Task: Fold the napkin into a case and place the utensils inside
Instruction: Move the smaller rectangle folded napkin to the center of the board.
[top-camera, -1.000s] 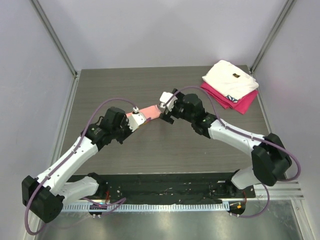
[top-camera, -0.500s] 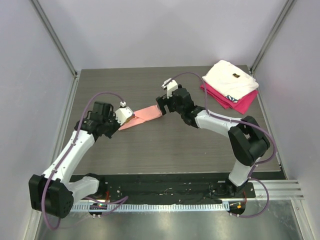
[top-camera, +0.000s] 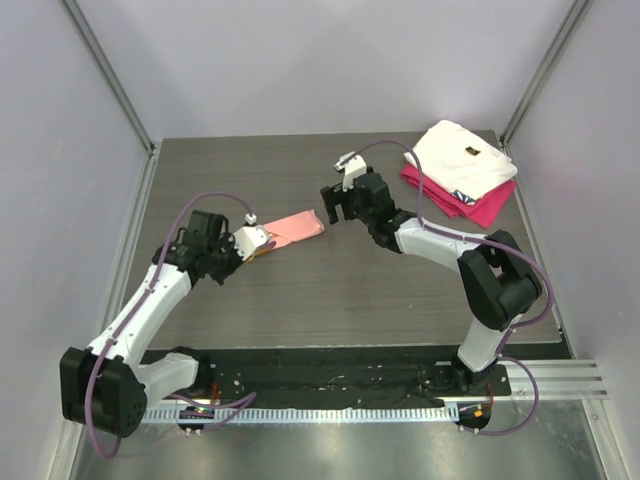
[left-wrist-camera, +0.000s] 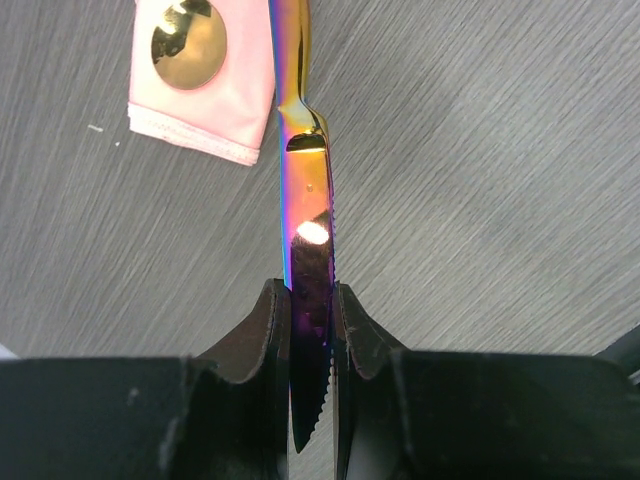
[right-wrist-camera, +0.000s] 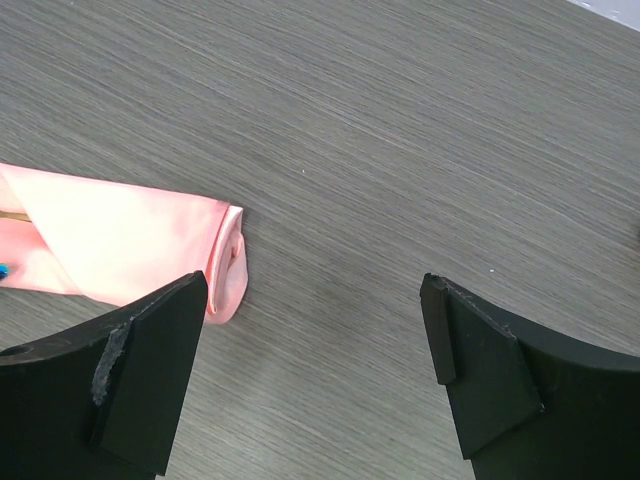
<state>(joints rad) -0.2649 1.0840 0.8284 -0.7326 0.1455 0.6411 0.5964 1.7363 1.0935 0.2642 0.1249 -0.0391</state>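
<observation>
1. Pinching the knife by its serrated blade, the left gripper is holding thin, slick metal. If the handle is catching on cloth during a push, the knife could be twisting or sliding out of the jaws.
2. The handle is pointing at the napkin and running along its edge, just beside the spoon, whose gold bowl is lying on the cloth. I cannot tell whether the handle tip is entering the fold. A push from here could be dragging the light napkin across the table or opening the fold rather than sliding inside.
3. Nothing is pinning the napkin down. The right gripper is hovering just beside its other end, jaws spread wide and grasping nothing.
4. The left gripper is nearly closed, clenching only the blade.
5. The napkin is lying folded into a narrow strip between the two grippers, well apart from the white cloth and magenta cloth.
</observation>
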